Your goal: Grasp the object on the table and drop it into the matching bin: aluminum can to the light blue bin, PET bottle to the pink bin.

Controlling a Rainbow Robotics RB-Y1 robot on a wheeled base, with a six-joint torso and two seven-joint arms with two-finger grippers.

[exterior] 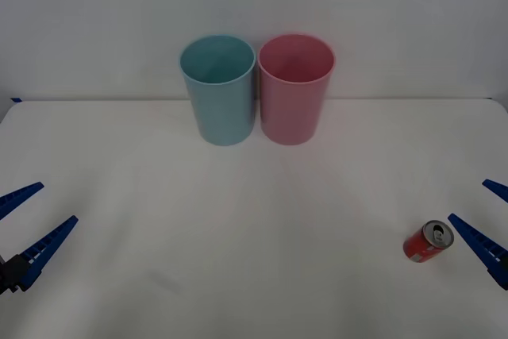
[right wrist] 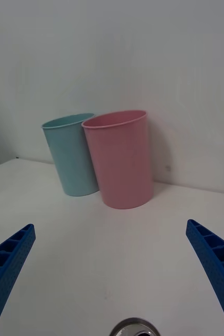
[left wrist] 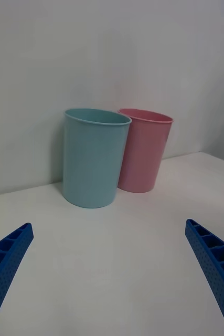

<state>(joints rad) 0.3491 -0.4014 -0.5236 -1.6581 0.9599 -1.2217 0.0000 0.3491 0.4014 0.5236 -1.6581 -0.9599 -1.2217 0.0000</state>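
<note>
In the front view, the light blue bin (exterior: 218, 89) and the pink bin (exterior: 294, 87) stand upright side by side at the upper centre of the frame, at the far side of the white desk (exterior: 238, 236), their walls touching or nearly so, the blue one on the left. The aluminum can (exterior: 429, 241) lies tilted at the lower right of the frame, its silver lid and pull tab facing up and to the right, well apart from both bins. The right end effector (exterior: 492, 224) sits at the right edge just beside the can, its blue fingers spread. The left end effector (exterior: 32, 216) sits at the lower left edge, fingers also spread, with bare desk between them.

In the right wrist view, the two spread fingers (right wrist: 7, 268) frame the lower corners, and the can's silver top (right wrist: 135, 328) peeks in at the bottom centre between them. The pink bin (right wrist: 121, 157) stands in mid-frame, with the blue bin (right wrist: 72, 155) behind it to the left.

In the left wrist view, the spread fingers (left wrist: 214, 262) occupy the lower corners; the blue bin (left wrist: 93, 157) stands at centre, the pink bin (left wrist: 143, 149) partly behind it to the right.
</note>
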